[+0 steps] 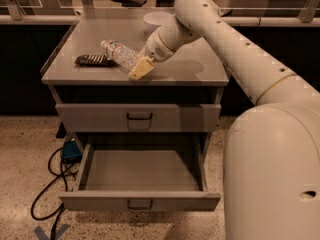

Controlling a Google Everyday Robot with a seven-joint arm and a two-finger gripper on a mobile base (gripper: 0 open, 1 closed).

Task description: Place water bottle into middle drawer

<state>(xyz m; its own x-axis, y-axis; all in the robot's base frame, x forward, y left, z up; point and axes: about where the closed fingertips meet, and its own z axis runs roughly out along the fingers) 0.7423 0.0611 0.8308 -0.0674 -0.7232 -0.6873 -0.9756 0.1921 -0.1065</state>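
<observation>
The water bottle (119, 53), clear with a white cap and a pale label, is tilted over the cabinet top, cap toward the far left. My gripper (141, 68) is shut on its lower end, near the front edge of the top, and its pale yellow fingertips (140, 70) show below the bottle. The middle drawer (142, 171) is pulled out and open below, and its inside is bare. Its front panel (140, 202) has a small dark handle.
A dark flat snack packet (94, 60) lies on the cabinet top (190, 64) left of the bottle. A white bowl (156, 20) stands at the back. The top drawer (139, 117) is closed. Cables and a blue box (71, 150) lie on the floor at left.
</observation>
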